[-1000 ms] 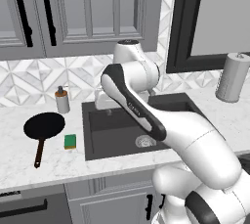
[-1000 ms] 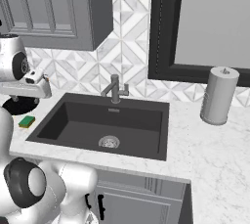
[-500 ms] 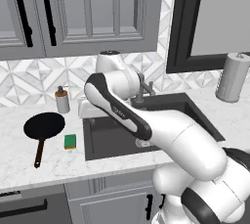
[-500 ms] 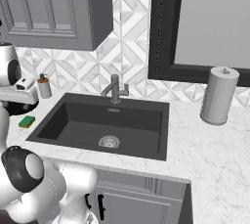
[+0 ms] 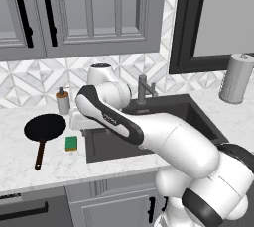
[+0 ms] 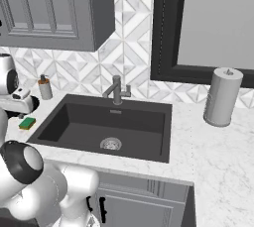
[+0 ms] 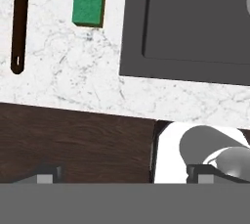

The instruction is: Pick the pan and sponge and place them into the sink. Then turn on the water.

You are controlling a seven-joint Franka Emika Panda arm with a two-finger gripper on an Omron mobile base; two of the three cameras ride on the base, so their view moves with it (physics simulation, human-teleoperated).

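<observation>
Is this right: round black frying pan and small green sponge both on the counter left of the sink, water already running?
One thing is off: no water runs from the grey metal faucet in the right base view. The round black frying pan and small green sponge do lie on the counter left of the dark sink.

A small beige soap dispenser bottle with a dark pump top point(image 5: 62, 102) stands upright on the white marbled stone counter point(image 5: 20, 164), close to the white geometric-patterned tile backsplash point(image 5: 25, 80). Far along the counter, a tall grey paper towel roll point(image 5: 236, 78) stands upright below the dark-framed window point(image 6: 208, 23). Grey panelled wall cabinets with black handles point(image 5: 79, 10) hang above
</observation>
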